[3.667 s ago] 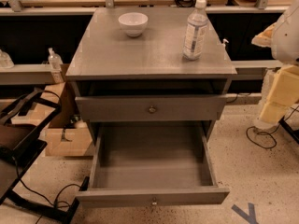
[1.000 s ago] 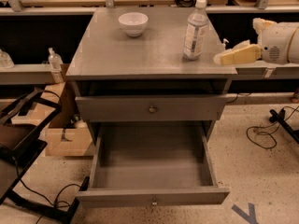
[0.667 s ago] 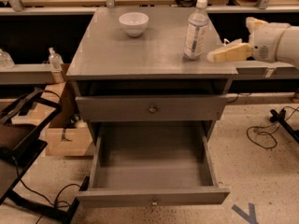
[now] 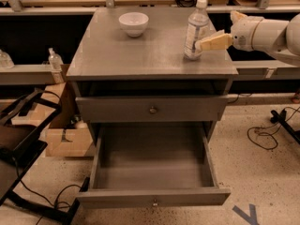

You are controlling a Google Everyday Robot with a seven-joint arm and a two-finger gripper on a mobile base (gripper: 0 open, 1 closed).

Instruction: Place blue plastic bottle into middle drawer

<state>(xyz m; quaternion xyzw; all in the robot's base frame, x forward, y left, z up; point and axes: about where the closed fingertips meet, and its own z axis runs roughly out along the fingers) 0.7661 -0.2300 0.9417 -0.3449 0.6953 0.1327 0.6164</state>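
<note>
The blue plastic bottle [image 4: 196, 28] stands upright near the right rear of the grey cabinet top [image 4: 140, 55]; it is clear with a white cap and a pale label. My gripper [image 4: 216, 30] reaches in from the right at bottle height. It is open, with one tan finger [image 4: 213, 42] pointing at the bottle's lower right side, its tip at or just short of it. The gripper holds nothing. The middle drawer [image 4: 152, 198] is pulled fully out below and its deep box is empty. The drawer front above it [image 4: 152, 109] is shut.
A white bowl [image 4: 133, 23] sits at the back left of the cabinet top. A small clear bottle [image 4: 55, 60] stands on a shelf to the left. A cardboard box [image 4: 65, 135] and black frame [image 4: 23, 153] lie left of the cabinet. Cables [image 4: 267, 135] trail on the right floor.
My gripper has moved left along the right side of the cabinet top, closer to the bottle. The bottle, bowl and drawers have not moved.
</note>
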